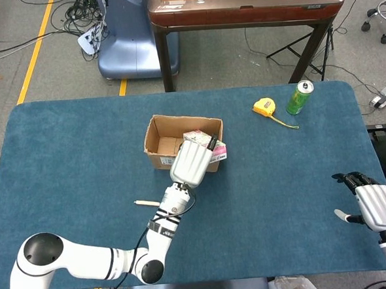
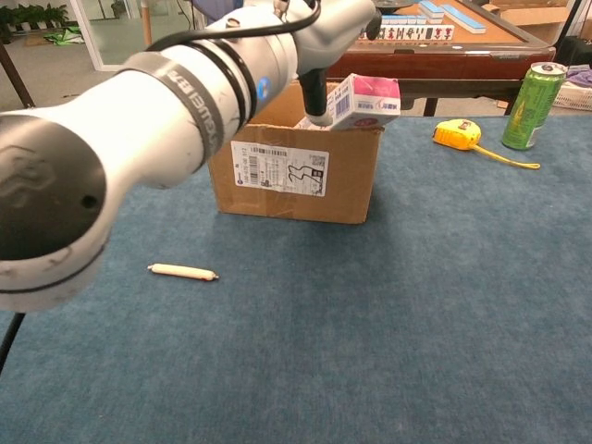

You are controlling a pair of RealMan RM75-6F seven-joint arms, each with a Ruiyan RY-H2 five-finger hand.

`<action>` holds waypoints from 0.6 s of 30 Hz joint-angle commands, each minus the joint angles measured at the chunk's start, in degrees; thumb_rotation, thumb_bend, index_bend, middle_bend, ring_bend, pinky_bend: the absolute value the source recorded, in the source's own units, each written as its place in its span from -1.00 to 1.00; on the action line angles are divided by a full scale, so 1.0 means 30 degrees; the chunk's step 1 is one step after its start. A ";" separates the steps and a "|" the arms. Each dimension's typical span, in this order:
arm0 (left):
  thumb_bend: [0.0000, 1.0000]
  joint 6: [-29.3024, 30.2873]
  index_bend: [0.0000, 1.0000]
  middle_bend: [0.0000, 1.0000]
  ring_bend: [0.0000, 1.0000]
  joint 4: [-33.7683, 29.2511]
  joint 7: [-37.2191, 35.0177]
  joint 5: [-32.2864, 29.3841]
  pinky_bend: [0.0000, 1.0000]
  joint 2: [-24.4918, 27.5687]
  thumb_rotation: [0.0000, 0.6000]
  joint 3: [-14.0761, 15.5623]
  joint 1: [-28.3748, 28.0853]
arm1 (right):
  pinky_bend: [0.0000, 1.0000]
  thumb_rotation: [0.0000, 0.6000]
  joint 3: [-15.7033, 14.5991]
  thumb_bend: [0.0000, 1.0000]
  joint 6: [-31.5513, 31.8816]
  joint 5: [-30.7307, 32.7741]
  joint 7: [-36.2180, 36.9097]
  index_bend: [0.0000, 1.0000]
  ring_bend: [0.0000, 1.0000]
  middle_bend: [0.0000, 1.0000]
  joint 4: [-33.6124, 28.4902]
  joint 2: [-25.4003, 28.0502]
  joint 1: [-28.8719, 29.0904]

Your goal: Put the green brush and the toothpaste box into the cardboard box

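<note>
Toothpaste box, white and pink carton [image 2: 365, 100], resting tilted in the open brown cardboard box [image 2: 294, 176], the left hand's fingers opening; green brush unseen.

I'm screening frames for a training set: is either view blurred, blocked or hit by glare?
Head view: sharp, evenly lit, soft shadows; the brown cardboard box and the white-and-pink toothpaste box read clearly. Chest view: the white left arm, close to the lens, fills the upper left and looks soft; the green drink can stays crisp. No strong glare in either.
</note>
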 commanded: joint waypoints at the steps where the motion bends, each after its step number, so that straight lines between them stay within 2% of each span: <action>1: -0.70 0.0994 -0.71 1.00 1.00 -0.2074 0.0467 0.0289 1.00 0.1260 1.00 0.0791 0.0882 | -0.25 1.00 0.0009 -1.00 0.0025 0.0021 -0.0032 -0.46 -0.57 -0.33 0.0001 -0.0012 -0.0011; 11: -0.70 0.3156 -0.71 0.99 0.97 -0.6394 -0.0792 0.2802 1.00 0.4508 1.00 0.3861 0.3987 | -0.25 1.00 0.0107 -1.00 0.0157 0.0228 -0.0347 -0.46 -0.57 -0.33 -0.0010 -0.0136 -0.0060; 18: -0.70 0.4250 -0.71 0.70 0.65 -0.7797 -0.2977 0.5021 1.00 0.6479 1.00 0.6094 0.6560 | -0.25 1.00 0.0206 -1.00 0.0324 0.0208 -0.0649 -0.46 -0.56 -0.33 0.0133 -0.0426 -0.0037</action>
